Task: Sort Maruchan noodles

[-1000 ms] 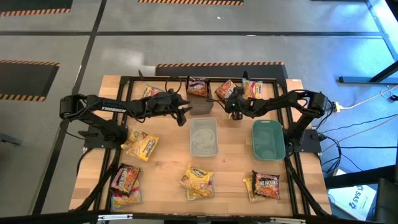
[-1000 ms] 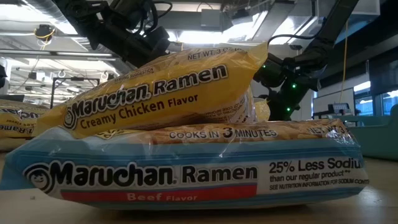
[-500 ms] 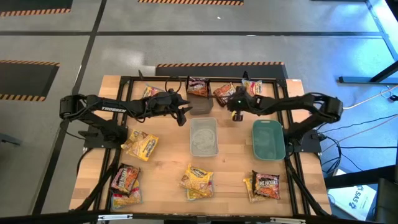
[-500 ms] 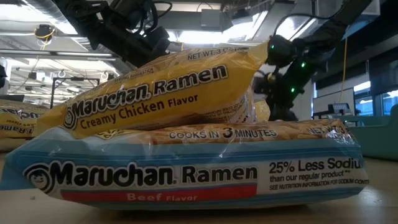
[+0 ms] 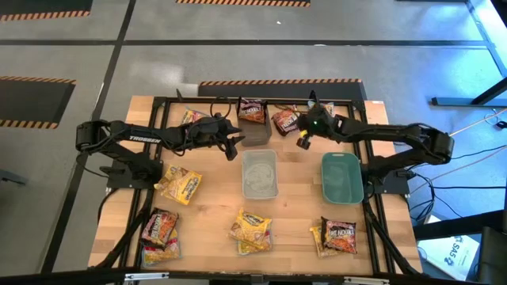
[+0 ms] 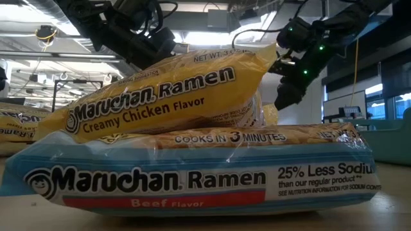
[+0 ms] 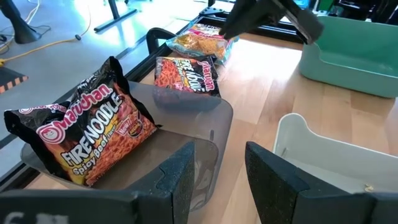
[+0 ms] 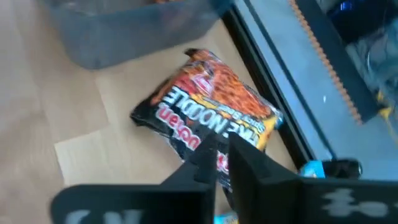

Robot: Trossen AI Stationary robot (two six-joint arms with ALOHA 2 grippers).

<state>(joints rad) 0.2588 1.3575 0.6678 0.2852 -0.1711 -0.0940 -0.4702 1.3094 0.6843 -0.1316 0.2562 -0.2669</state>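
The wooden bench carries three bins in a row across its middle: a dark grey bin toward the far edge, a clear bin at the centre, and a teal bin to the right.

The left arm reaches in from the left, and its claw hangs just beside the left side of the dark grey bin. Its fingers stand parted with nothing between them. The right arm stretches from the right side toward the far edge, and its claw hovers between the dark grey bin and the teal bin. In the right wrist view its fingers stand almost together, with only a slim gap, and grasp nothing; a dark Fire Noodle packet lies flat on the bench beyond them.

Another dark packet leans at the far side of the dark grey bin. A further packet lies by the far edge, right of the first dark one, and another far left.

A yellow packet lies left of the clear bin. Along the near edge are a dark packet on a pale one, a yellow pile at the centre, and a dark packet at the right. In the low view, the Creamy Chicken packet rests on a Beef flavour packet.
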